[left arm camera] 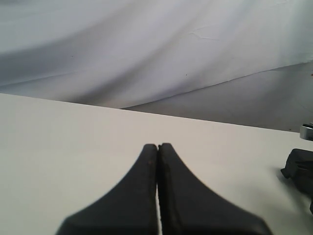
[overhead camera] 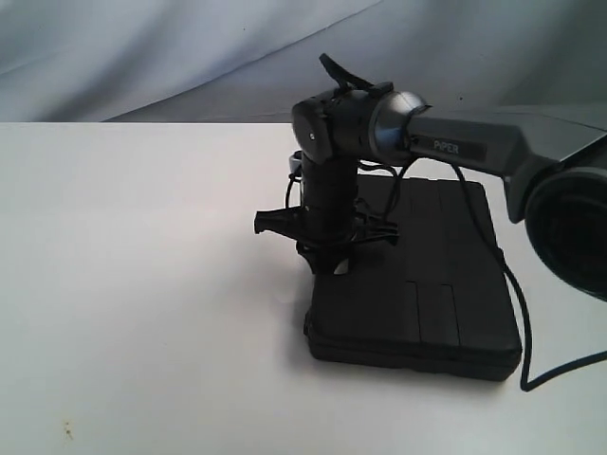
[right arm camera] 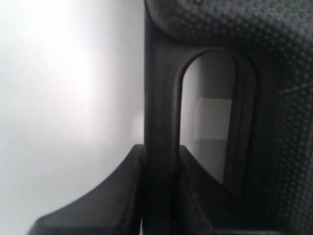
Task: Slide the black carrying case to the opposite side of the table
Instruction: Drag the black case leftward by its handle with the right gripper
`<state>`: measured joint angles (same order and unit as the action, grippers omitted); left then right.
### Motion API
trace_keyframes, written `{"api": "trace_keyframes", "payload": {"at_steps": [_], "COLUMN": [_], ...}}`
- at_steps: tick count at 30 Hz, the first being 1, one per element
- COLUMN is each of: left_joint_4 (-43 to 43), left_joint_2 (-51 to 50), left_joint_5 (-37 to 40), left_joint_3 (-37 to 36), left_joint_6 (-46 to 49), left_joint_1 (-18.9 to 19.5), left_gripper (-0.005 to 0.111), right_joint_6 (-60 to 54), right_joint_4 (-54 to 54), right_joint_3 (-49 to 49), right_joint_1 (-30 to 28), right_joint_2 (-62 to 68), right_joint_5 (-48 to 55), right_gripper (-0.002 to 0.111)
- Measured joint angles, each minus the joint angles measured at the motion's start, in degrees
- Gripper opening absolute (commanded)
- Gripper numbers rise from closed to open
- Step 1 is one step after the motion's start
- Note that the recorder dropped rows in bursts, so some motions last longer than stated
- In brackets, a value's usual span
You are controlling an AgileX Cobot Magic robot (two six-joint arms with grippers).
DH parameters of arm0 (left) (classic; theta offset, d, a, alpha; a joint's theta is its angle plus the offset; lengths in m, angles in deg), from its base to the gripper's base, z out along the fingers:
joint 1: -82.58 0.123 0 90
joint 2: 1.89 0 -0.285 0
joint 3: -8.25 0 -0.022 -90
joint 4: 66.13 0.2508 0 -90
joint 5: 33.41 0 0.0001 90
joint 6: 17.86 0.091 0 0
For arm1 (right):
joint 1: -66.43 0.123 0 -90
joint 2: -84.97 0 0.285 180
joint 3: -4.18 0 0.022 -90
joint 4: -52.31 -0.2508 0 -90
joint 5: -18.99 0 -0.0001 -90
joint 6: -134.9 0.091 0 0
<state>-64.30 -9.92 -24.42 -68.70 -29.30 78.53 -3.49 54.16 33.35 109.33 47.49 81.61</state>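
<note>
The black carrying case point(overhead camera: 417, 284) lies flat on the white table point(overhead camera: 142, 284), right of the middle. My right gripper point(overhead camera: 327, 254) comes in from the right and points straight down at the case's left edge. In the right wrist view the right gripper point(right arm camera: 161, 149) is shut on the case's handle bar point(right arm camera: 161, 88), beside the pebbled case body point(right arm camera: 274, 49). My left gripper point(left arm camera: 157, 145) is shut with nothing in it, well above the bare table point(left arm camera: 58, 137). The exterior view does not show the left gripper.
A grey cloth backdrop point(overhead camera: 142, 47) hangs behind the table's far edge. A black cable point(overhead camera: 520, 322) loops down beside the case's right edge. White tabletop stretches left of the case. A dark part of the right arm point(left arm camera: 299, 169) shows at the left wrist view's edge.
</note>
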Motion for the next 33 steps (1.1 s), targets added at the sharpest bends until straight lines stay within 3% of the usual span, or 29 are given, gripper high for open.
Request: {"api": "trace_keyframes", "payload": {"at_steps": [20, 33], "left_joint_4": [0.0, 0.0], "left_joint_2": [0.0, 0.0], "left_joint_5": [0.0, 0.0], "left_joint_3": [0.0, 0.0], "left_joint_6": [0.0, 0.0], "left_joint_1": [0.0, 0.0], "left_gripper": [0.0, 0.0], "right_joint_6": [0.5, 0.7], "right_joint_4": [1.4, 1.3], "right_joint_3": [12.8, 13.9], "right_joint_1": [3.3, 3.4], "right_joint_2": [6.8, 7.4], "right_joint_5": [5.3, 5.5], "right_gripper": [0.0, 0.001]}}
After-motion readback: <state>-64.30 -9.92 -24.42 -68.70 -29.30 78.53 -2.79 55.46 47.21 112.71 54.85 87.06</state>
